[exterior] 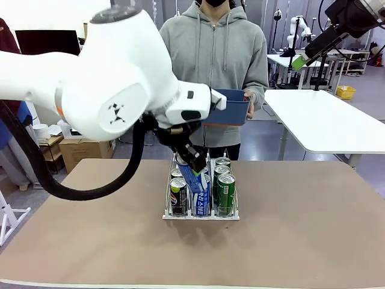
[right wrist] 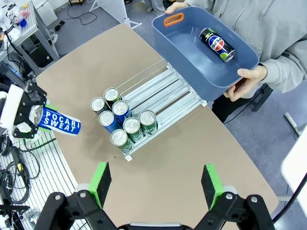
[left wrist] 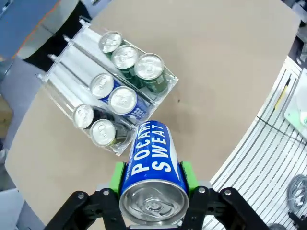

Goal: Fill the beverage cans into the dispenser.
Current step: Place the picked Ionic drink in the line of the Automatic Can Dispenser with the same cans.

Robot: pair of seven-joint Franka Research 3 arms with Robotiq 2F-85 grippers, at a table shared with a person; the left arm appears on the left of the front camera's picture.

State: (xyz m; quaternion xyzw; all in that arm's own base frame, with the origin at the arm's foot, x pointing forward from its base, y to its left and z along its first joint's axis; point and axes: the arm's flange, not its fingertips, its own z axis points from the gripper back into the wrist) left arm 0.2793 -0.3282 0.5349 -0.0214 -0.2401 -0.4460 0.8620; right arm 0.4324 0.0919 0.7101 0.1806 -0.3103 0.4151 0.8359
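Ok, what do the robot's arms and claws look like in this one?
The left arm is glossy white with rounded joints, a small black star-like mark, an orange band and a thick black cable looping beneath it. The left claw and right claw are black, angular two-finger units with bright green pads.

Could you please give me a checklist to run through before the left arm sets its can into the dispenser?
1. Left gripper shut on the blue-and-white can: ok.
2. Free room in the middle lane of the dispenser, behind the two blue cans: ok.
3. Held can lined up with that lane: cannot tell; it hangs tilted over the front of the rack.
4. Right gripper open, raised away from the dispenser: ok.
5. Person's hand on the blue bin, away from the dispenser: ok.
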